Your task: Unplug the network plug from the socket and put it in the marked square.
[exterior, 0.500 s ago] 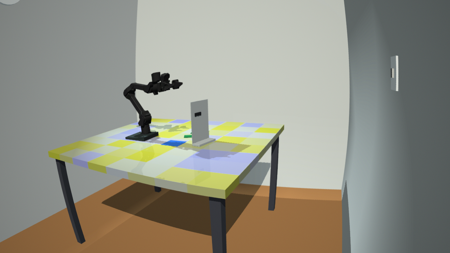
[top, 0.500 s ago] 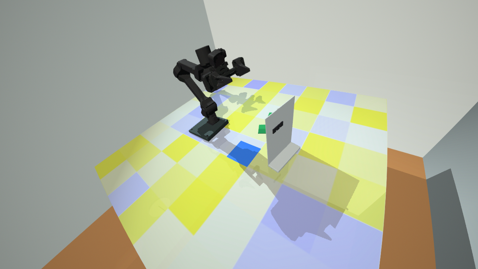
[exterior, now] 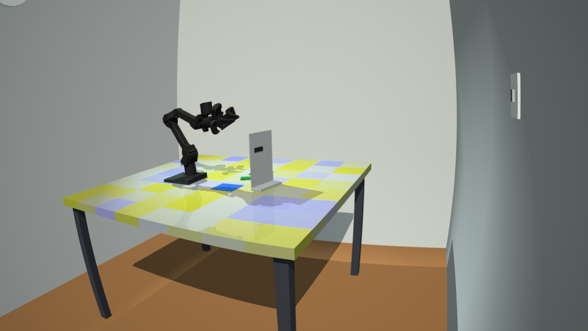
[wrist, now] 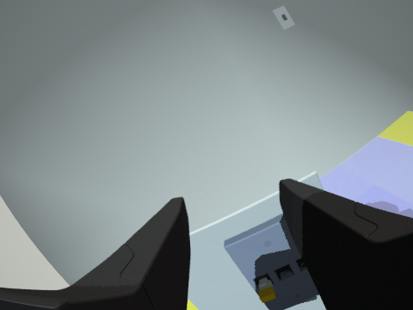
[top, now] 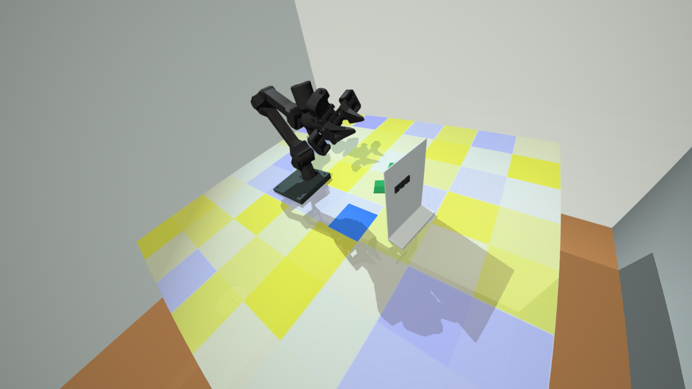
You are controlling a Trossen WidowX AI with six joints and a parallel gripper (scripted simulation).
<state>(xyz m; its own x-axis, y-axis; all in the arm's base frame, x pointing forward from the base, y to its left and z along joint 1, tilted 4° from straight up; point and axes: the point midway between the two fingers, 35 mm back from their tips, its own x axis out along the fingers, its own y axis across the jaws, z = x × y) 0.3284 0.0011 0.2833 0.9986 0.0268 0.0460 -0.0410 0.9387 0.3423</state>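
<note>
Claw fingers are sitting partly closed up high, gripping nothing you can see. Your small yellow plug is sitting in the flat grey panel, well apart, below.

The arm holds its tool in the air, above and beside the upright grey panel, which stands on the checkered bench near a blue square.

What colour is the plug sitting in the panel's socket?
Yellow: the plug shows as a small yellow block in the dark socket strip, best seen in the wrist view.
</note>
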